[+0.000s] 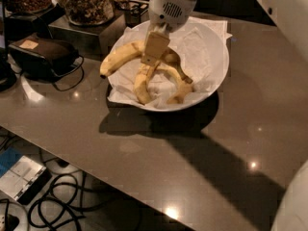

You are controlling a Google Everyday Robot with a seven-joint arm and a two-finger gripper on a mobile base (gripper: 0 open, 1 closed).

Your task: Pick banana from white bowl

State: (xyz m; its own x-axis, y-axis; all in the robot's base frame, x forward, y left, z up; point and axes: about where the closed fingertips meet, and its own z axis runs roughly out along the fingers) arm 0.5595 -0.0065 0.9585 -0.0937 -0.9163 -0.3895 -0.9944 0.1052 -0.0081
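The white bowl [219, 70], lined with crumpled napkins, stands at the back middle of the dark table. My gripper [150, 61] comes down from above into the bowl's left half and is shut on the middle of the long yellow banana [120, 57]. The banana is held roughly level. Its left tip sticks out over the bowl's left rim, and its brownish right end points into the bowl. Two shorter bananas [142, 84] lie on the napkins under it.
Glass jars of snacks [86, 4] stand on a dark block behind the bowl's left side. A black device [42, 54] with a cable lies at the left. The table's front edge runs diagonally, with cables on the floor [72, 201] below. My white arm fills the right edge.
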